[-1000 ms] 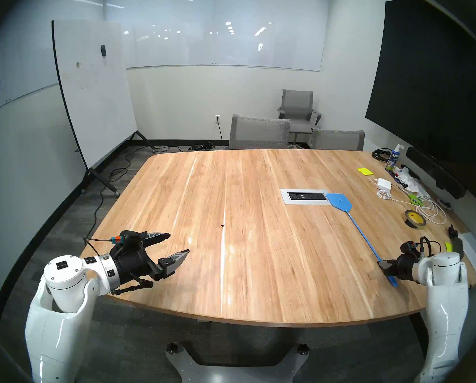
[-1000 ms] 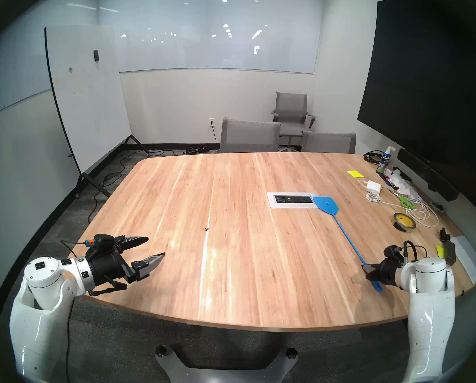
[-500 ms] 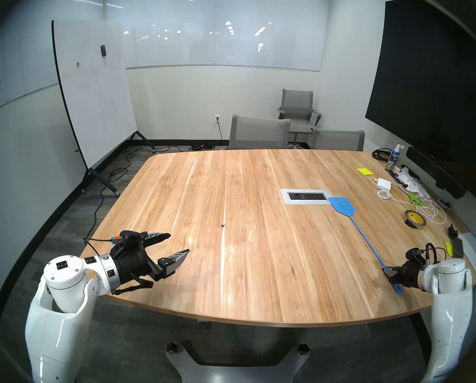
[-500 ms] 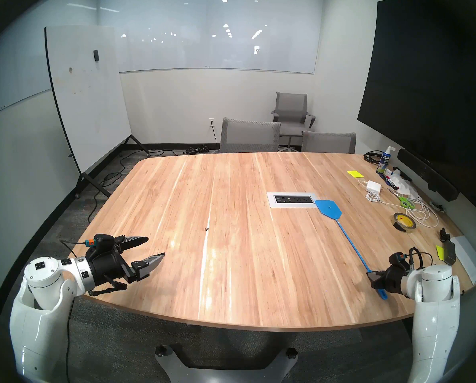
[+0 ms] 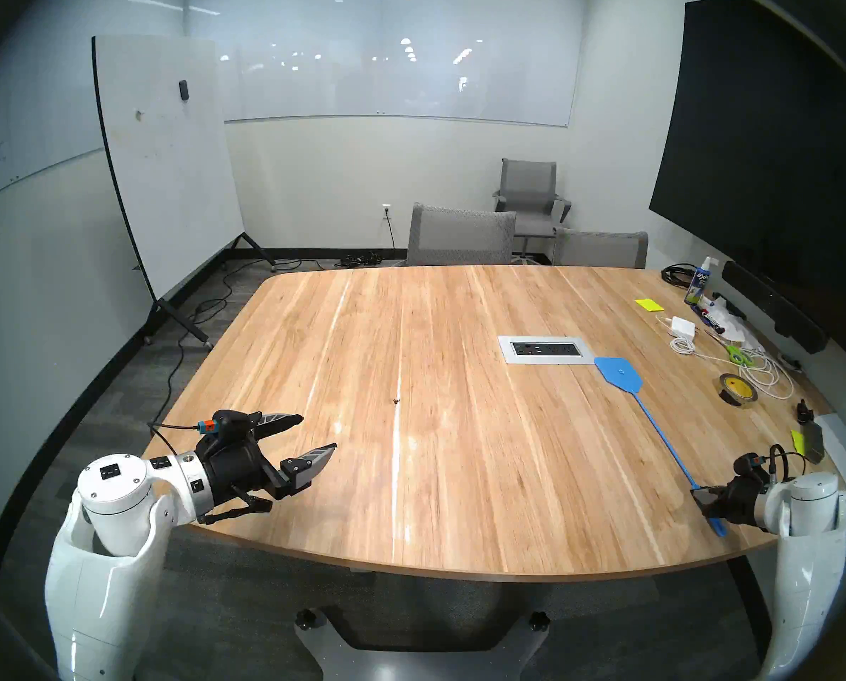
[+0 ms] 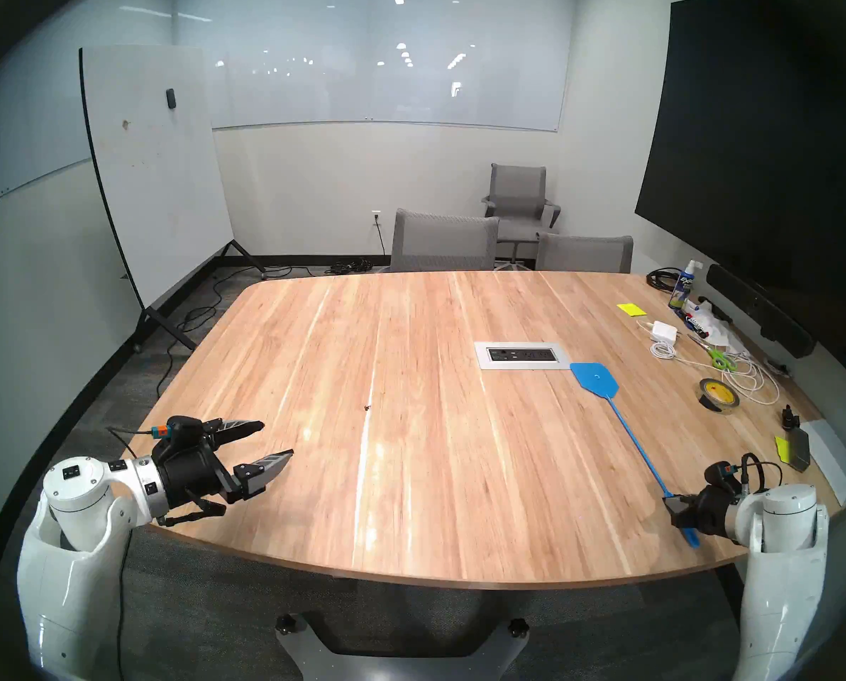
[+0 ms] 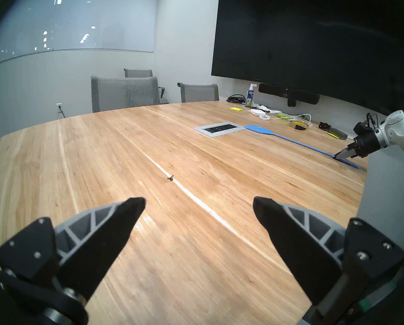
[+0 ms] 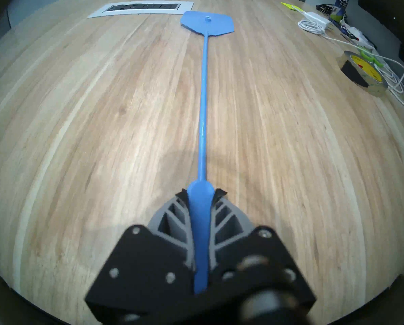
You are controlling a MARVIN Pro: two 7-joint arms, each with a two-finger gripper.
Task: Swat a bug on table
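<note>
Since the earlier frames the right hand [image 5: 703,499] has drawn back toward the robot along the counter [image 5: 460,468], dragging the blue fly swatter [image 5: 656,422] with it; the swatter's flat head, which overlapped the corner of the grey outlet panel [image 5: 541,349], now lies just clear of it. The left hand [image 5: 312,437] has not shifted.

The right hand is clamped shut on the swatter's flattened grip end, with the thin shaft running straight out ahead of its fingertips and a short blue tail sticking out behind. The left hand hovers with its jaws spread wide, holding nothing.

The bug [image 5: 397,400], a tiny dark speck, sits on the counter a little ahead of the left hand and well off to the left of the right hand, far from the swatter's head.

The swatter looks light, with a slender, whippy shaft and a floppy head; the broad grip end is the sensible hold, as taken. Such a shaft will probably lag and bend in a swing.
</note>
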